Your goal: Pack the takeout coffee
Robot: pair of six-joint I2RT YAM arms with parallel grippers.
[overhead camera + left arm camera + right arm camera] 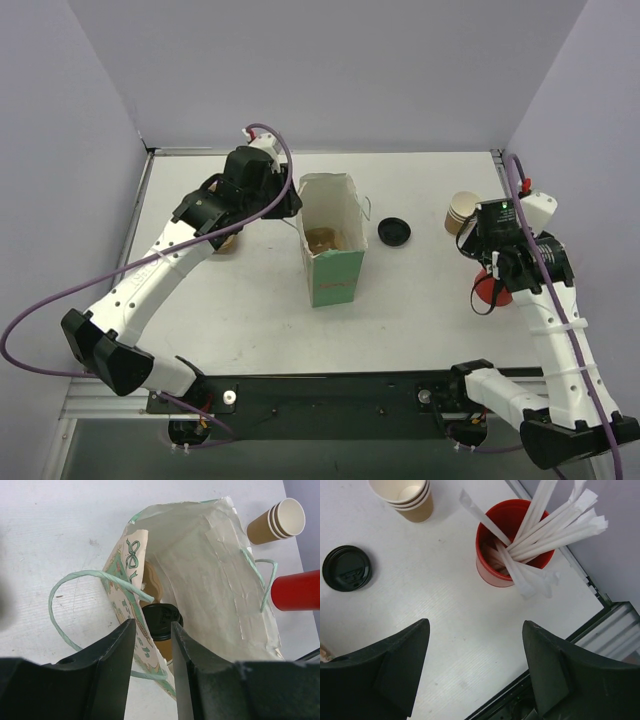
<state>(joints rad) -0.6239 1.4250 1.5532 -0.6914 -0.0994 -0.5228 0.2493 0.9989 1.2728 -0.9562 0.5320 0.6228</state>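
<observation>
Takeout coffee [161, 623]: small brown kraft cup, round black plastic lid, lid facing up.
Location: low inside the paper bag [215, 580].
Bag: creased pale paper, green print, twisted green cord handles.
Left gripper [153, 630]: over the bag mouth, jaws parted, coffee below the gap, not clamped.
Right gripper [475, 625]: spread wide, empty, near the red cup [492, 570] of wrapped straws [555, 525].

The paper bag [330, 245] is standing in the middle of the bench [250, 330], its mouth gaping upward. The takeout coffee [161, 622] is occupying the bottom, and a green handle loop [75, 580] is drooping beside the opening. Along the right edge, a red cup of straws [505, 555] is jutting up near the stacked paper cups [407, 500]. A loose black lid [346, 568] is lying between those cups and the bag. Bare bench is stretching from the bag to the near edge.
</observation>
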